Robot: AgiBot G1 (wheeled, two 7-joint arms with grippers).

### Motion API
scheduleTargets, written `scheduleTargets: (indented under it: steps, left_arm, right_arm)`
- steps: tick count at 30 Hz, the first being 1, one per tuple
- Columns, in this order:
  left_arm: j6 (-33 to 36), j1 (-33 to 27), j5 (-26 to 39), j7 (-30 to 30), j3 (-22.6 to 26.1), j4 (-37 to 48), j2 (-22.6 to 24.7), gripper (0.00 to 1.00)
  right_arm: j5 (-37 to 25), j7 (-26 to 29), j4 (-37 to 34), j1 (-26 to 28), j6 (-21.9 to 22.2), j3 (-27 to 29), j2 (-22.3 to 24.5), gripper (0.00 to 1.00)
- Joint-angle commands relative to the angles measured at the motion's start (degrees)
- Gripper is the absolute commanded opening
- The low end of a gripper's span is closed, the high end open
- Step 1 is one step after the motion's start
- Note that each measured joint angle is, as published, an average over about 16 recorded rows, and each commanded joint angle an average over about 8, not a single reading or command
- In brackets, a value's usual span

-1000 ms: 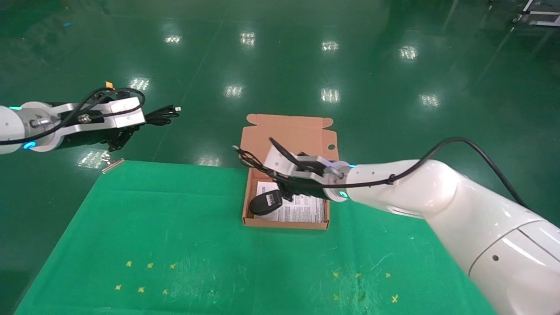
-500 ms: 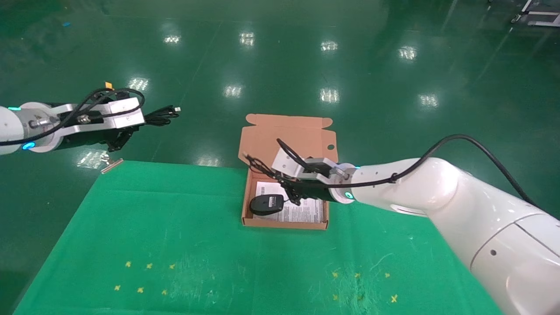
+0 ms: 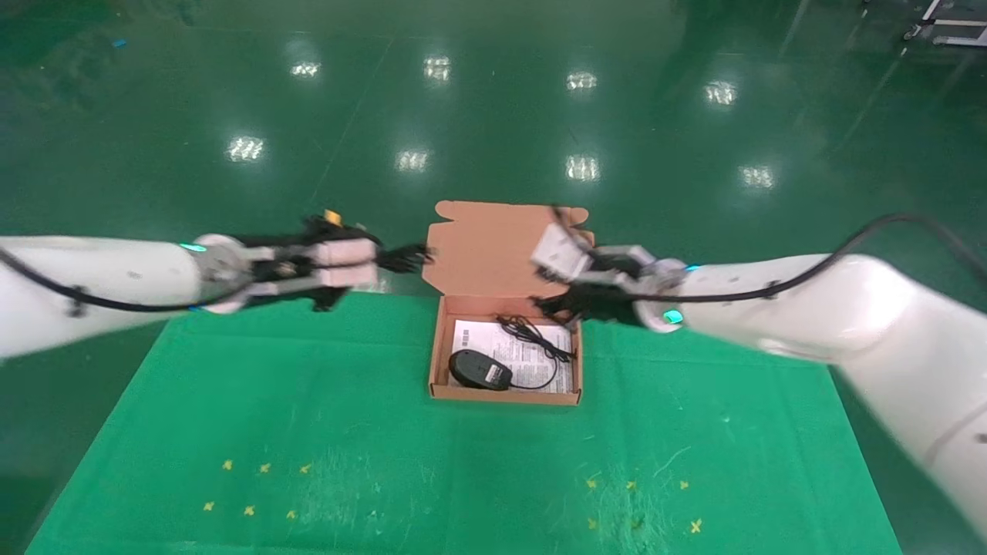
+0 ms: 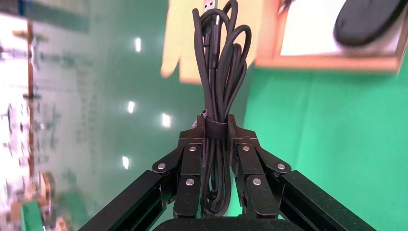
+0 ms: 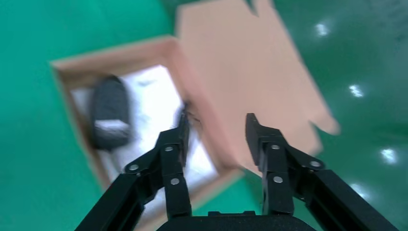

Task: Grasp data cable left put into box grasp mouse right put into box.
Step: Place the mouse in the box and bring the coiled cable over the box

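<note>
Left tool point(image 4: 216, 144) clamping data cable point(image 4: 219, 86) at its tied middle, hanging just off desk's point(image 3: 308, 432) far edge, beside box's point(image 3: 439, 362) left side. Right tool point(image 5: 216, 130) partly open, holding nothing, hanging over box's far right corner by raised lid point(image 3: 493, 247). Mouse point(image 3: 480, 370) lying inside box on white sheet point(image 3: 540, 362), near its front left corner, cord point(image 3: 532, 339) trailing across sheet.
</note>
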Motion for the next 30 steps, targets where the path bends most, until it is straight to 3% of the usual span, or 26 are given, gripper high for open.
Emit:
scheduleTargets:
  steps: [1, 13, 21, 28, 29, 30]
  left_arm:
    - [-1.78, 0.8, -0.85, 2.23, 0.44, 1.27, 1.88, 0.0]
    - [-11.15, 2.12, -8.24, 17.93, 3.24, 17.23, 14.64, 0.0]
    - [-13.94, 2.99, -18.34, 24.68, 9.77, 19.9, 15.84, 0.0]
    - [-16.3, 2.97, -25.72, 26.89, 16.48, 20.1, 15.92, 0.0]
    - [-16.54, 2.92, -26.4, 26.98, 17.12, 20.12, 15.93, 0.04]
    - [-16.8, 2.87, -27.18, 27.04, 17.82, 20.17, 15.95, 0.16]
  right_arm:
    - [-0.33, 0.17, 0.8, 0.63, 0.2, 0.09, 1.72, 1.0]
    - [-3.73, 6.29, 12.14, 0.99, 1.92, -0.38, 14.08, 1.0]
    - [-6.79, 12.44, 19.71, -0.74, 4.21, -1.13, 20.65, 1.0]
    - [-9.43, 16.51, 23.32, -1.71, 4.8, -2.05, 23.37, 1.0]
    - [-9.71, 16.84, 23.55, -1.75, 4.82, -2.14, 23.54, 1.0]
    - [-10.03, 17.23, 23.82, -1.78, 4.86, -2.24, 23.74, 1.0]
